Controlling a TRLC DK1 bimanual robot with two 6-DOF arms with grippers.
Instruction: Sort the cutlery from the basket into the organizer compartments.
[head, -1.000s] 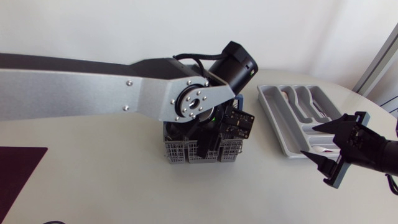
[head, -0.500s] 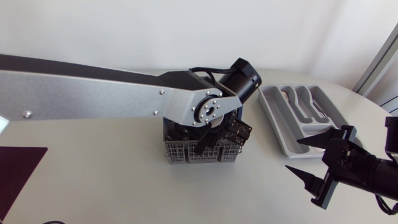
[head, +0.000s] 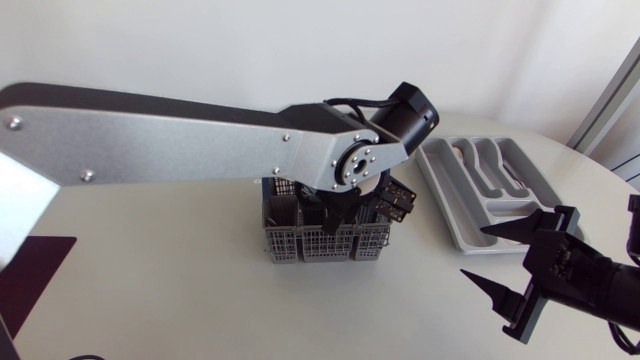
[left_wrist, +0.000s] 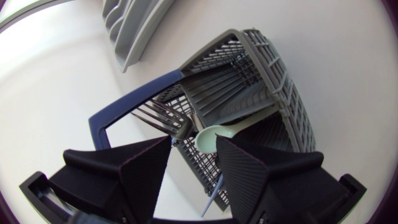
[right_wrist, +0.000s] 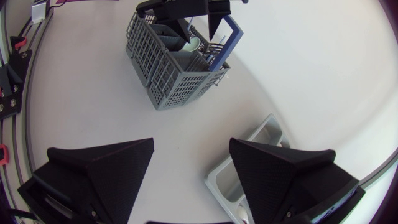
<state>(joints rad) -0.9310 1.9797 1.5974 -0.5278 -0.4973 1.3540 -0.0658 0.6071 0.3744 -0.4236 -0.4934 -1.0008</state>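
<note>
The grey cutlery basket (head: 325, 240) with a blue handle (left_wrist: 124, 109) stands mid-table. My left gripper (head: 335, 220) points down into it, largely hidden under its own arm in the head view. In the left wrist view the left gripper (left_wrist: 194, 146) has its fingers apart, with a fork (left_wrist: 163, 118) and a pale green spoon (left_wrist: 210, 138) just ahead between the tips; I see no grip from both sides. The grey organizer (head: 485, 185) lies to the right with cutlery in some compartments. My right gripper (head: 473, 250) hangs open and empty in front of the organizer (right_wrist: 249, 165).
The left arm's long silver link (head: 180, 145) spans the table from the left and covers the area behind the basket (right_wrist: 177, 62). A dark mat (head: 25, 275) lies at the front left corner. Bare tabletop lies between the basket and the right gripper (right_wrist: 193, 149).
My left wrist has shifted right and turned over the basket, and its fingers have drawn closer together. My right gripper has pulled back from the organizer toward the table's front edge.
</note>
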